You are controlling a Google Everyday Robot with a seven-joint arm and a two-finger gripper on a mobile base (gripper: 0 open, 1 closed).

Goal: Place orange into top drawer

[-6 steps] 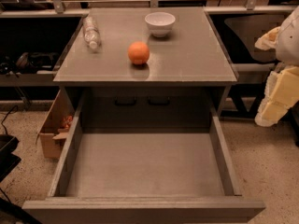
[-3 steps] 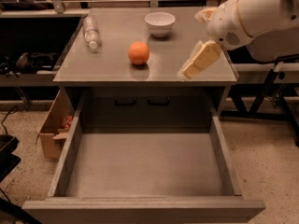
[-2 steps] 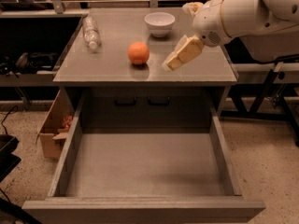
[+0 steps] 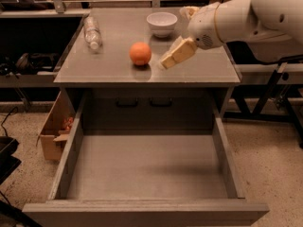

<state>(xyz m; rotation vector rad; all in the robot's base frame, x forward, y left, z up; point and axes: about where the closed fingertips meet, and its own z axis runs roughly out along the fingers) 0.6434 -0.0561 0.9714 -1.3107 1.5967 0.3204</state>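
Gripper [image 4: 177, 55] hovers just right of orange [image 4: 140, 53] on tabletop [image 4: 94, 67], not touching; it is fully open; nothing visibly held. Risk: a side nudge rolls orange off the front edge or toward bottle [image 4: 92, 32]. Bowl [image 4: 162, 22] crowds behind; top drawer [image 4: 147, 167] pulled out below, roomy.

Speckled floor [image 4: 265, 150] under a grey cabinet [image 4: 203, 72], a cardboard box [image 4: 49, 138] beside it.
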